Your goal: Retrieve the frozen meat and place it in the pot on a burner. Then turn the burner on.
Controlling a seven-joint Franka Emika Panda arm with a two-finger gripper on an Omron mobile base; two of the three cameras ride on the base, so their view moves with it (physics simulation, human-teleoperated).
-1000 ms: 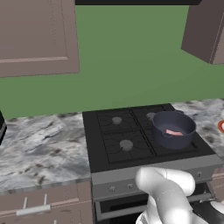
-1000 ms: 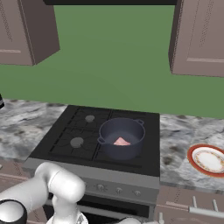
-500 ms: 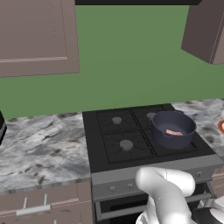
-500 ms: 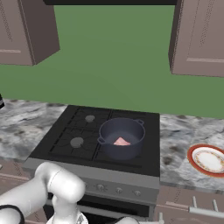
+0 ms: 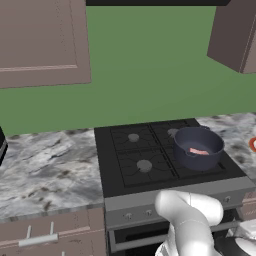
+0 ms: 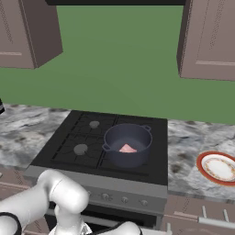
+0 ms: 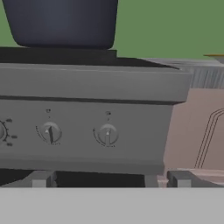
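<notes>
Two gripper [image 7: 109,181] fingertips spread wide, empty, facing stove knobs [image 7: 107,134].

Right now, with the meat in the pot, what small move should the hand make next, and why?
Probably ease forward toward the rightmost knob. The frozen meat already lies in the pot, and the open hand faces the stove's front panel, short of the knobs.
</notes>
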